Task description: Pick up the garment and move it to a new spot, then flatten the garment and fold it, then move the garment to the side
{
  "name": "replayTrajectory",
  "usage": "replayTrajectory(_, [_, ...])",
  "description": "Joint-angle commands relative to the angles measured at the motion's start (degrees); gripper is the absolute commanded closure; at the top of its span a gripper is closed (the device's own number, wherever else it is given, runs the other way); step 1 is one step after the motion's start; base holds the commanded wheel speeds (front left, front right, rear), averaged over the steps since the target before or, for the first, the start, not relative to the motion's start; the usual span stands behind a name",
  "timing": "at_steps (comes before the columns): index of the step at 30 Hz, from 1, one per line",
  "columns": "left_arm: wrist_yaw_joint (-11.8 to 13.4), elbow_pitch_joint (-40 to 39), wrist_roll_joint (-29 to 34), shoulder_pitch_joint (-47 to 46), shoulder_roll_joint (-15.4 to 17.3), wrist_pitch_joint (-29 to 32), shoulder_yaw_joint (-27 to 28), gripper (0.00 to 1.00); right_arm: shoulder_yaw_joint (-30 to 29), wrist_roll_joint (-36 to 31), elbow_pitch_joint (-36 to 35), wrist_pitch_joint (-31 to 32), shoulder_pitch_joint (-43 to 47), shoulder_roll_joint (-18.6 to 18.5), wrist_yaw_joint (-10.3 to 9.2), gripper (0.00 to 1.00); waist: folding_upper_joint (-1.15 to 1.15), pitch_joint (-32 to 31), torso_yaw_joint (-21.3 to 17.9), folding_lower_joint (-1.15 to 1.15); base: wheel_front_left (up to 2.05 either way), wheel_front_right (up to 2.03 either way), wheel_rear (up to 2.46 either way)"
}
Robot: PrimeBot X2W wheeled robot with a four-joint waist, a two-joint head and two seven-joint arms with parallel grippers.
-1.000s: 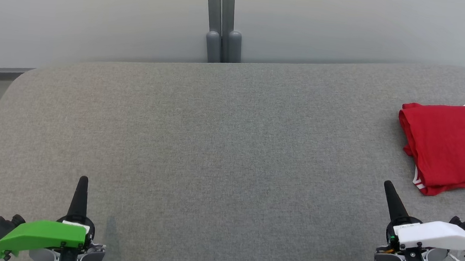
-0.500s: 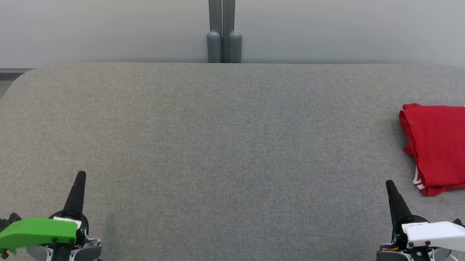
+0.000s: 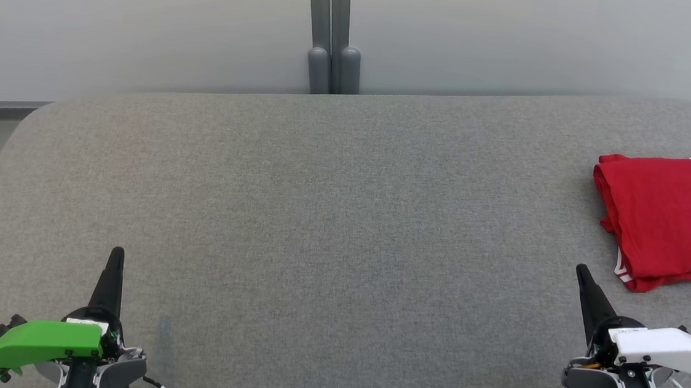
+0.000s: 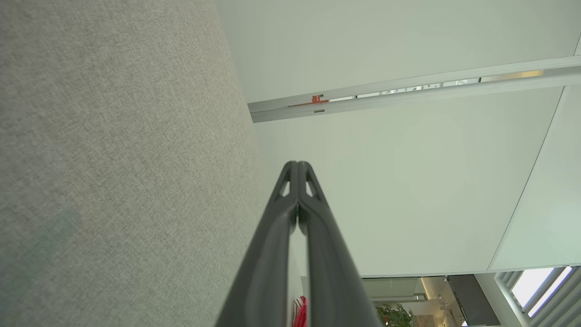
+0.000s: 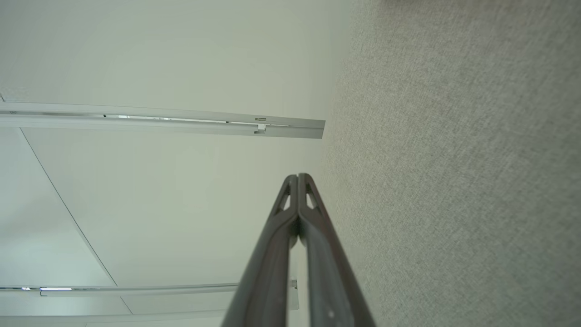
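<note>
the garment (image 3: 670, 219) is red with white trim, folded into a flat stack, and lies at the far right of the grey table (image 3: 331, 217); its right part runs off the edge of my head view. nothing touches it. my right gripper (image 3: 580, 269) is the nearer one, just short of the garment's near left corner and apart from it. it is closed to a single dark point and has hold of nothing, and a white cover (image 3: 666, 346) sits on that wrist. seen from that wrist, its two fingers (image 5: 272, 263) meet tip to tip, with the table's grey weave on their right and a pale wall on their left. my left gripper (image 3: 116, 253) is well apart from the garment, at the near left of the table. it is likewise pressed closed and empty, with a green cover (image 3: 41, 338) on its wrist. from that wrist the fingers (image 4: 268, 259) touch at the tips, the table on their left, and a sliver of red shows low between them. behind the table stands the pale wall (image 3: 149, 18) with a grey post (image 3: 333, 33) at its middle.
</note>
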Motion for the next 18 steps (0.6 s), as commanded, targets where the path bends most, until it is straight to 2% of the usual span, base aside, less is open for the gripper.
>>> replayTrajectory(1, [-0.34,-0.29,-1.12,-1.26,0.33,0.34,0.36,1.0,-0.31,1.34,-0.41,0.37,-0.75,-0.16,0.02,1.0,0.0,-0.01,0.01,0.0,0.0,0.0,0.0])
replayTrajectory(18, [-1.18,-0.23,-6.95,-1.79,0.36,2.01,1.32,1.0,-1.32,7.58,-0.39,2.29,-0.94,-0.05,0.02,1.0,0.0,-0.09,0.11,0.0,0.0,0.0,0.0])
